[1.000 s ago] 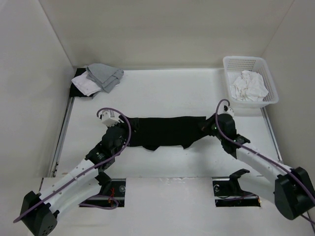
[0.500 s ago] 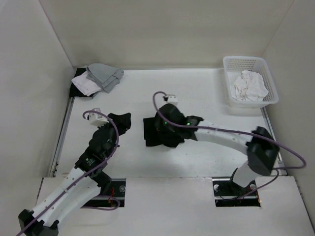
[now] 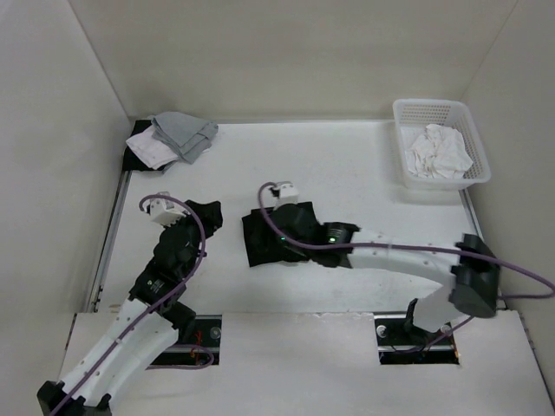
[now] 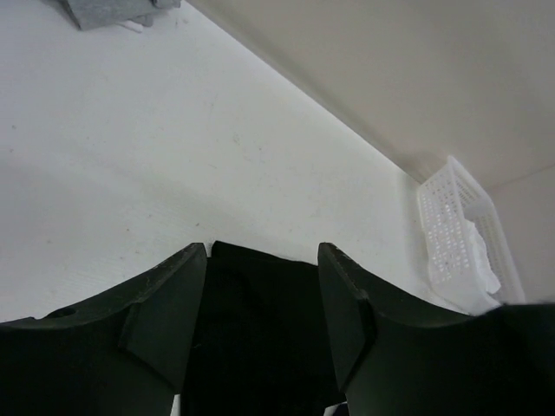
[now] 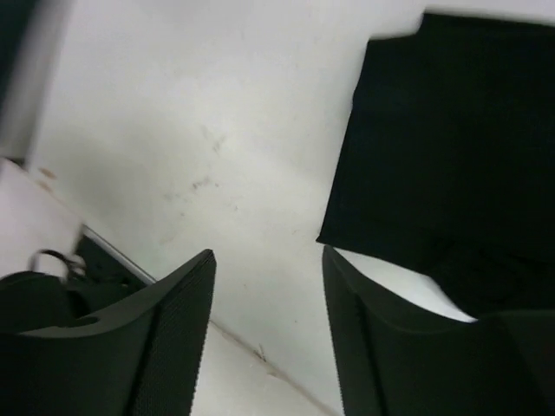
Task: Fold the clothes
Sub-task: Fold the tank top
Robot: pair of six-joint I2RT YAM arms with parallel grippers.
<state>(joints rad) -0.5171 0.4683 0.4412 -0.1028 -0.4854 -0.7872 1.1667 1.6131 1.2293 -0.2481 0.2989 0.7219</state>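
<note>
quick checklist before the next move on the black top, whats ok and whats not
1. Right gripper holds nothing: ok, jaws apart, only bare table between them.
2. Left gripper open: ok, jaws apart, the black top ahead of it.
3. Left gripper off the fabric: ok, the overhead view shows a strip of table between them.
4. Right arm clear of the top: not ok, it reaches across it.
5. Fold edges lined up: cannot tell, the arm hides part.
6. Basket and grey and white pile out of the way: ok, at the far corners.

Plain black top (image 3: 259, 244) — compact folded bundle, flat on mid-table
</note>
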